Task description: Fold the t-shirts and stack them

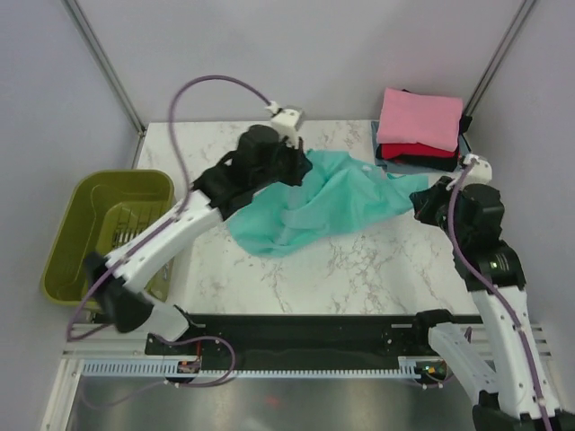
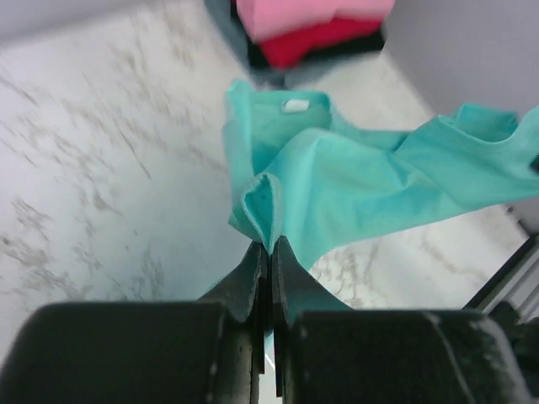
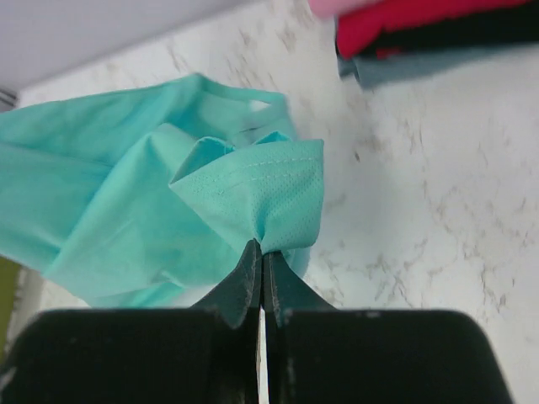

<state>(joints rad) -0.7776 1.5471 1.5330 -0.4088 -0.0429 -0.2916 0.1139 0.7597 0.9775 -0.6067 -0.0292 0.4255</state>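
Your left claw (image 2: 269, 251) is pressed together on a fold of the teal t-shirt (image 2: 379, 181). Your right claw (image 3: 261, 252) pinches its stitched hem, and the cloth sags between them onto the worktop (image 1: 359, 269). The left wrist view shows the white neck tag (image 2: 296, 105) ahead of that claw; any writing on it is too small to read. The folded stack (image 1: 419, 130), pink on top, lies beyond the right claw. The top view shows the olive basket (image 1: 99, 224), well left of the left claw.

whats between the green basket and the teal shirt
Only the left arm, slanting over bare marble table; nothing else sits between the basket and teal shirt. The top external view shows it.
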